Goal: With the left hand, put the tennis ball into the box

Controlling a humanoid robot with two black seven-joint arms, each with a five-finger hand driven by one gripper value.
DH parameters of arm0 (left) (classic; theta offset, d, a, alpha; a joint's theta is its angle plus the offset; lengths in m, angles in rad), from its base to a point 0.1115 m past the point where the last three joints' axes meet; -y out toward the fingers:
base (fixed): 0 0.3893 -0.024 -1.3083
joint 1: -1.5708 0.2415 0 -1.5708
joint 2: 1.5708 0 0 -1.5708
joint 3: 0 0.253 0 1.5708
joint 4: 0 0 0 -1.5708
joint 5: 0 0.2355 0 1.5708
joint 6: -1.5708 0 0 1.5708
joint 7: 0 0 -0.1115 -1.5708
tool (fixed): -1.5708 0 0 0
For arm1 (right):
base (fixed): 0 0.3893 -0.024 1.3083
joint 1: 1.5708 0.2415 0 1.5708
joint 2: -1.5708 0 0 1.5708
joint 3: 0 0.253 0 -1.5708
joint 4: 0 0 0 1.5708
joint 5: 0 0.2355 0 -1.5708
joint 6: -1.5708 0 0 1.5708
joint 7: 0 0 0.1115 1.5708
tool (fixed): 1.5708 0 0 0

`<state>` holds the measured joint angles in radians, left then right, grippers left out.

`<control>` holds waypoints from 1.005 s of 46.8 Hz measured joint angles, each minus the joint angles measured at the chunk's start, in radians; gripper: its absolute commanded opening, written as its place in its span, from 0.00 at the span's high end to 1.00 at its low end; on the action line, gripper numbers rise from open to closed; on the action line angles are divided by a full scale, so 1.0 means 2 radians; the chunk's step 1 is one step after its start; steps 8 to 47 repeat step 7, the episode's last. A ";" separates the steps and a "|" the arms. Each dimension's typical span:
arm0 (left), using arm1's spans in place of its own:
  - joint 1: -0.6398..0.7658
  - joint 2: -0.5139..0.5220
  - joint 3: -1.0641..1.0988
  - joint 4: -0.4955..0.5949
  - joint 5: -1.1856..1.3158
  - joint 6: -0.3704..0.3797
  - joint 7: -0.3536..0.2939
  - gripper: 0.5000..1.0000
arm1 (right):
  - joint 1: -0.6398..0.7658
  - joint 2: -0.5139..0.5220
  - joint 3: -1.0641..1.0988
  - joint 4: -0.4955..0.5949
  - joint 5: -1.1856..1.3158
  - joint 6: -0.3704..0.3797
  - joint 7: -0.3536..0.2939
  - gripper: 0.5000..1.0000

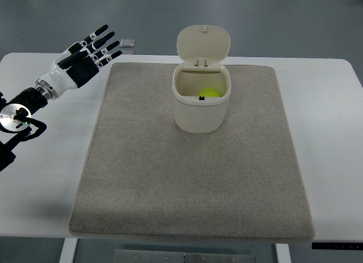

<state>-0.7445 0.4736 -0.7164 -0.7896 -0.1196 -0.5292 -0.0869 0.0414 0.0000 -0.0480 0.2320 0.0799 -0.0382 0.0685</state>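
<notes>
A: What lies nearest?

B: The grey felt-like mat on the white table. On it stands the cream plastic box, lid up, the yellow-green fuzzy tennis ball already inside.

A: How would the ball handle?

B: Light, springy, grippy I'd judge; wrap fingers round its middle.

A: The hand?

B: The black-and-white left hand hovers far left, fingers spread, holding nothing.

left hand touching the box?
Apart. The top view shows the left hand open over the table's far-left corner, with a wide strip of mat between it and the box. The ball sits inside.
</notes>
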 measured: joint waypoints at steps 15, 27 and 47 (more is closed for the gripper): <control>0.000 0.001 0.000 0.000 -0.001 0.000 0.000 0.02 | 0.000 0.000 0.000 0.000 0.001 0.000 0.001 0.19; 0.000 0.001 0.000 0.000 -0.001 0.000 0.000 0.02 | 0.000 0.000 0.000 0.000 0.001 0.000 0.001 0.19; 0.000 0.001 0.000 0.000 -0.001 0.000 0.000 0.02 | 0.000 0.000 0.000 0.000 0.001 0.000 0.001 0.19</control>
